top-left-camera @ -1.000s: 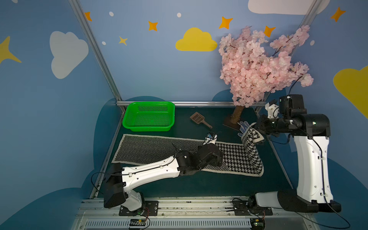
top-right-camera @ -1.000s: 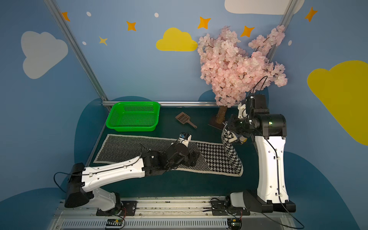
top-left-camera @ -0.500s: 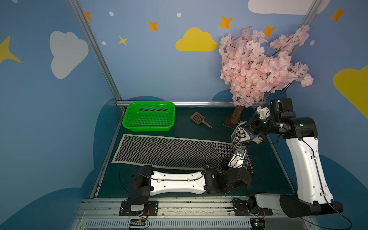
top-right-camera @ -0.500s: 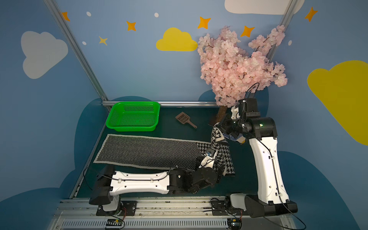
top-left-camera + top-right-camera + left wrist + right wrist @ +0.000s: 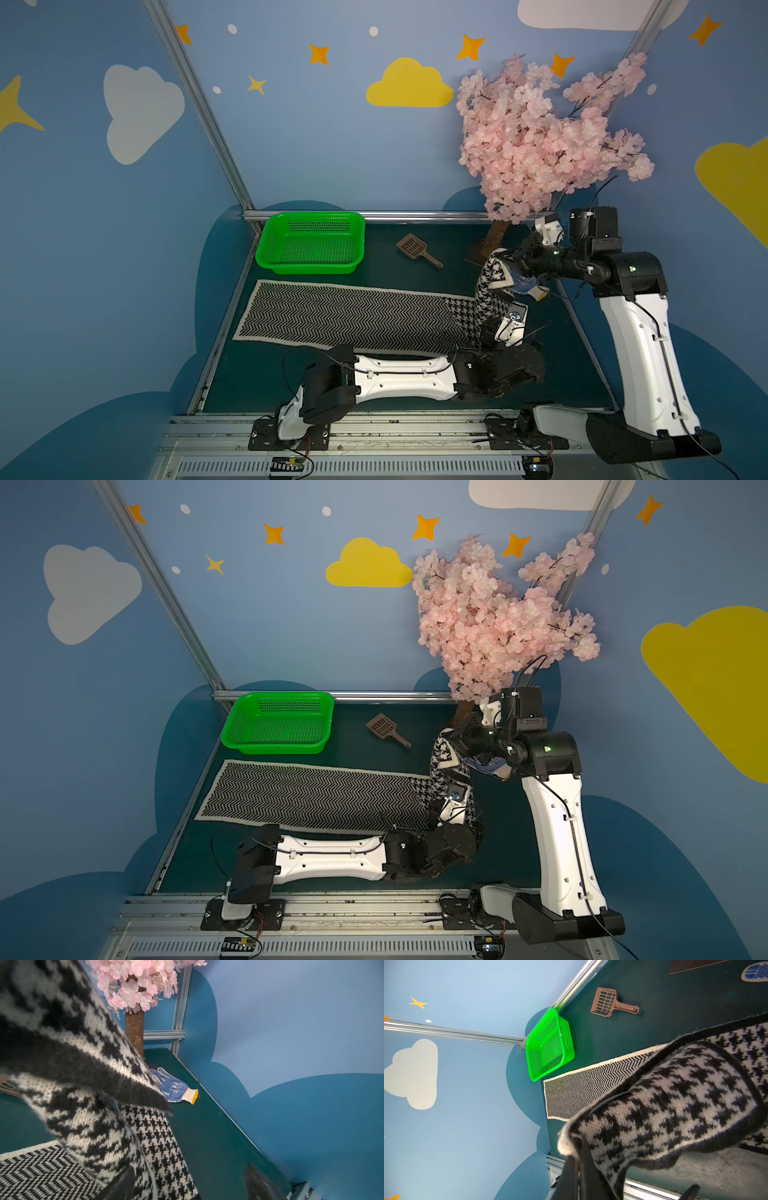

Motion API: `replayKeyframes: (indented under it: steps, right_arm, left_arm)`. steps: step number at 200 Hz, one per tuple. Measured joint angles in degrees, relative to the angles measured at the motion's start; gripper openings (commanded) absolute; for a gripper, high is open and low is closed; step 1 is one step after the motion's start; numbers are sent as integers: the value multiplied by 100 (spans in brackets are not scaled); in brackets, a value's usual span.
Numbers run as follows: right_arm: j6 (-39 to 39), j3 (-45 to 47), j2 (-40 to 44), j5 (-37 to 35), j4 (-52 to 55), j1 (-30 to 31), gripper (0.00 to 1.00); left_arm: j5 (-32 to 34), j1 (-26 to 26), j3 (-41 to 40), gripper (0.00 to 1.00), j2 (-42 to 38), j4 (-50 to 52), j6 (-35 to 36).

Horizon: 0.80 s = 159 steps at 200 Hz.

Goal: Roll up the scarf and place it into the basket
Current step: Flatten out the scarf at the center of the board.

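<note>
The scarf (image 5: 353,316) lies mostly flat on the table (image 5: 399,276) with its zigzag face up. It stretches from just in front of the basket (image 5: 360,245) towards the right side, where the houndstooth face shows and the cloth rises off the table. The right fingers (image 5: 578,1159) are closed on this raised end. In the right wrist view they pinch its cream corner, and the rest of the end droops away from them in a loose fold. In both top views the held end hangs above the table, near the trunk of the tree (image 5: 540,137). The left arm lies low along the front of the table, and the left fingers (image 5: 505,320) point up at the rising part of the scarf. They stand wide apart and grip nothing. In the left wrist view one finger (image 5: 118,1184) sits against the hanging cloth and the other (image 5: 259,1182) is well clear of it over bare table, so the houndstooth strip falls between them, close to one side. Beyond the scarf a glove (image 5: 174,1086) lies on the table near the trunk. A scoop (image 5: 415,248) lies between the basket and the tree. The basket sits in the far left corner, well apart from both sets of fingers.
</note>
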<state>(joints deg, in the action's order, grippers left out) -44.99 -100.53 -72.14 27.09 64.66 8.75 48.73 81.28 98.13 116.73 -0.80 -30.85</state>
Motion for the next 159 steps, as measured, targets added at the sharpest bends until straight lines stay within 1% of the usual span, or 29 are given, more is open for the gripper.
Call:
replayKeyframes:
  steps: [50, 99, 109, 121, 143, 159]
  right_arm:
    - [-24, 350, 313, 205, -186, -15, 0]
    - [-37, 708, 361, 280, -361, -63, 0]
    - [-50, 734, 361, 293, -404, -79, 0]
    - [-70, 769, 367, 310, -463, -83, 0]
    - [-87, 835, 396, 313, -514, -114, 0]
    - [-87, 850, 435, 330, -544, -166, 0]
  left_arm:
    - [125, -409, 0, 81, 151, -317, 107]
    - [-151, -660, 0, 77, 151, -645, 105]
    - [-219, -664, 0, 74, 151, -704, 98]
    - [-289, -660, 0, 68, 151, -761, 74]
    - [-435, -660, 0, 52, 151, -828, 26]
    - [-557, -662, -26, 43, 151, -881, -55]
